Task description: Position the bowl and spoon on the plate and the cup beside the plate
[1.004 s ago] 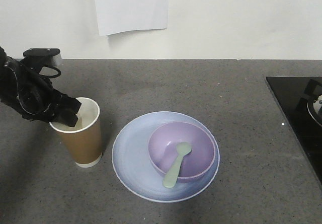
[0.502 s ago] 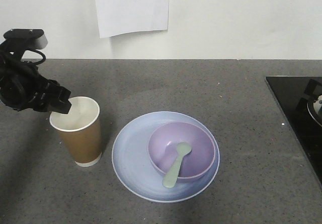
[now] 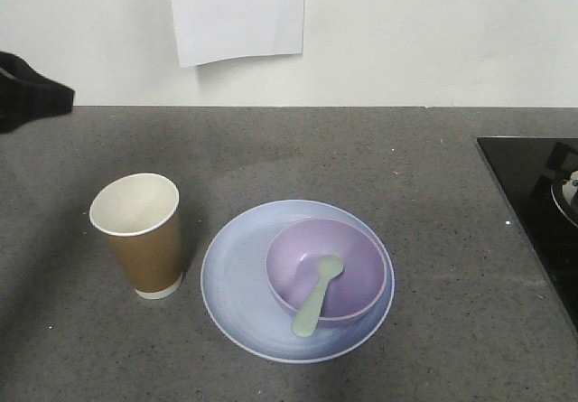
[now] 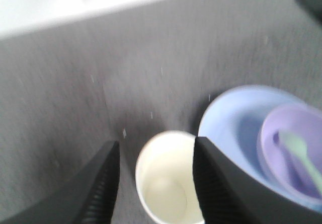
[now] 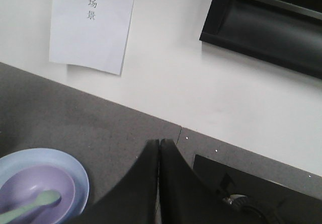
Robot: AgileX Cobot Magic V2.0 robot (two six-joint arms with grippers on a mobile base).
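The brown paper cup (image 3: 140, 236) stands upright on the grey counter just left of the pale blue plate (image 3: 235, 285). On the plate sits the lavender bowl (image 3: 352, 262), and the mint-green spoon (image 3: 316, 298) lies in it with its handle over the near rim. My left gripper (image 4: 156, 151) hovers open high above the cup (image 4: 168, 183), touching nothing; the front view shows only a dark part of that arm (image 3: 27, 95) at the left edge. My right gripper (image 5: 159, 142) is shut and empty, raised to the right of the plate (image 5: 75, 176), the bowl (image 5: 30, 186) and the spoon (image 5: 35, 204).
A black stovetop (image 3: 533, 212) with a burner lies at the right end of the counter. A white wall with a paper sheet (image 3: 237, 12) runs behind the counter. A dark cabinet or hood (image 5: 266, 22) hangs on the wall in the right wrist view.
My left gripper has let go of the cup's rim, risen and drawn back to the upper left, almost out of the front view. The cup, plate, bowl and spoon have stayed put.
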